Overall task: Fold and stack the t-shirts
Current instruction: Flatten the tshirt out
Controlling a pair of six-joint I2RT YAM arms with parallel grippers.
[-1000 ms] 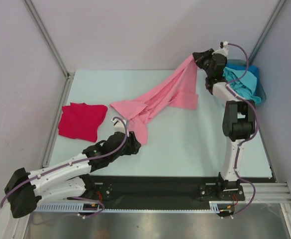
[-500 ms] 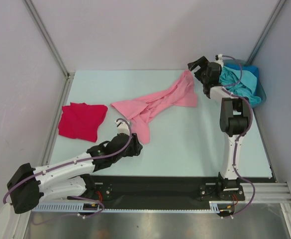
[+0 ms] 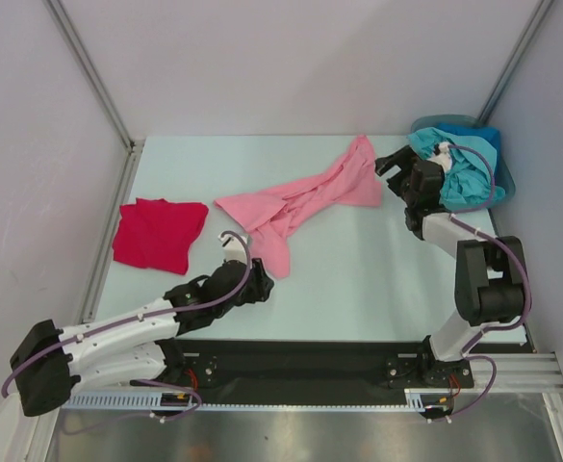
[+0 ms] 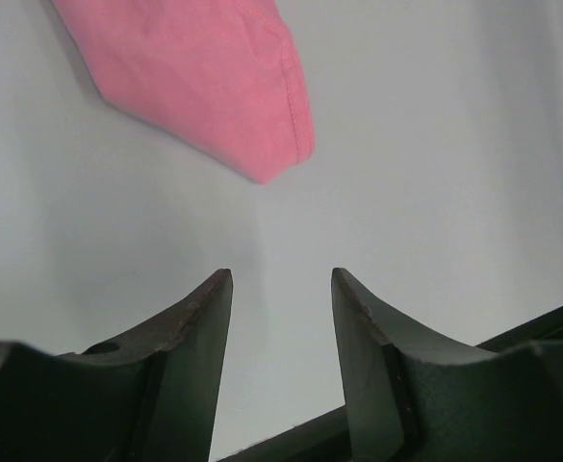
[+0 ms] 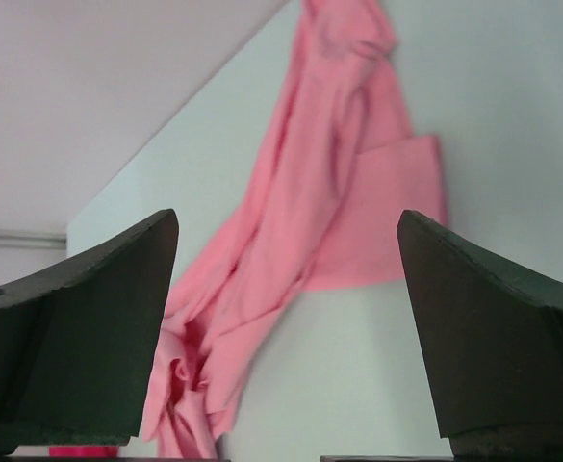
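We see the left pincer (image 4: 281,279) part-open and empty near the pink t-shirt (image 3: 300,197); the right pincer (image 5: 288,221) stands wide, empty, over the bench (image 3: 358,279).

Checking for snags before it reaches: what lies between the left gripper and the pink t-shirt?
Nothing: in the left wrist view, only bare table separates the open left gripper from the pink t-shirt and its hem corner.
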